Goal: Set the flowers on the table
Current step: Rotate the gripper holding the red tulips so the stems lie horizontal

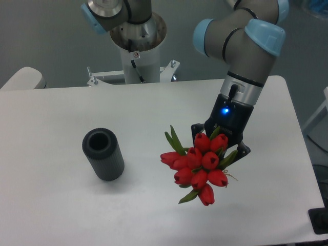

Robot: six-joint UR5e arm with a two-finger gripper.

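A bunch of red tulips, the flowers [197, 166], with green leaves hangs over the right half of the white table [61, 210]. Their blooms face the camera and hide the stems. My gripper [221, 144] sits right behind the bunch, its dark fingers closed around it from both sides. A blue light glows on the wrist above. The flowers hang clear of the tabletop.
A dark grey ribbed cylindrical vase [103, 154] stands upright left of centre, a good way from the flowers. The robot's base column [137, 46] rises at the table's far edge. A black object [319, 221] sits at the right front corner.
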